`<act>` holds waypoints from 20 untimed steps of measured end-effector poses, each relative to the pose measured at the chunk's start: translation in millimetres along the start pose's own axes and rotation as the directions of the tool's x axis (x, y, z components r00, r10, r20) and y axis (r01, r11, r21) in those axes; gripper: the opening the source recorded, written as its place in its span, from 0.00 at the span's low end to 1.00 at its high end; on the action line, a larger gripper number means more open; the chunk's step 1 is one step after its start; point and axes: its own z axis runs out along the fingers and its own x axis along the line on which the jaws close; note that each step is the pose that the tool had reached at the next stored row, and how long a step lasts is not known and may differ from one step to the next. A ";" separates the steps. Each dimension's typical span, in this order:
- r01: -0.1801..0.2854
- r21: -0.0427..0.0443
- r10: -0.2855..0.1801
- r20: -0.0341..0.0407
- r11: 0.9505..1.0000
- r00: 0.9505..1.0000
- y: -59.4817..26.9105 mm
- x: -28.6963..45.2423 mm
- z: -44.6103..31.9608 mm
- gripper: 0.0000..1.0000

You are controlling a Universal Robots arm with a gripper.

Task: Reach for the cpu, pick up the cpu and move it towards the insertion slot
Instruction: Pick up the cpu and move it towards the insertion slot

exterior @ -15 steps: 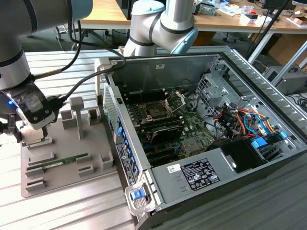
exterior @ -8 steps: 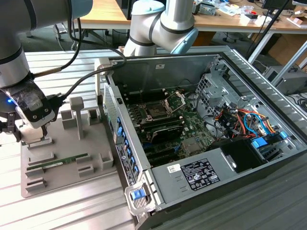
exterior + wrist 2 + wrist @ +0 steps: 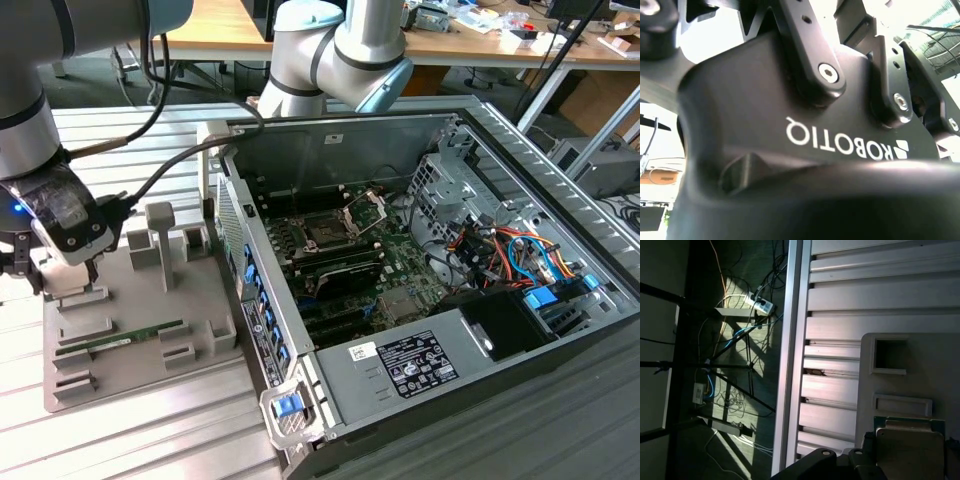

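The gripper (image 3: 52,280) holds the cpu (image 3: 910,447) above the grey tray (image 3: 140,370), well apart from the insertion slot (image 3: 325,232); the gripper is clamped. The cpu is held flat, face up; being square, it has no long axis

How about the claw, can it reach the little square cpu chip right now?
Yes. The claw is already closed on the cpu, holding it above the grey tray.
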 end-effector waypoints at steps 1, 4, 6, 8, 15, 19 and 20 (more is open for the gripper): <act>0.000 0.000 0.000 0.000 1.000 1.000 0.0 0.0 -0.6 0.55; 0.000 0.000 0.000 0.000 1.000 1.000 0.1 0.0 -1.9 0.55; 0.000 0.000 0.000 0.000 1.000 1.000 0.1 0.0 -3.3 0.55; 0.000 0.000 0.000 0.000 1.000 1.000 0.2 0.1 -4.6 0.55; 0.000 0.000 0.000 0.000 1.000 1.000 0.3 0.1 -7.6 0.55; 0.000 0.000 0.000 0.000 1.000 1.000 0.3 0.1 -9.6 0.55; 0.000 0.000 0.000 0.000 1.000 1.000 0.4 0.1 -10.2 0.55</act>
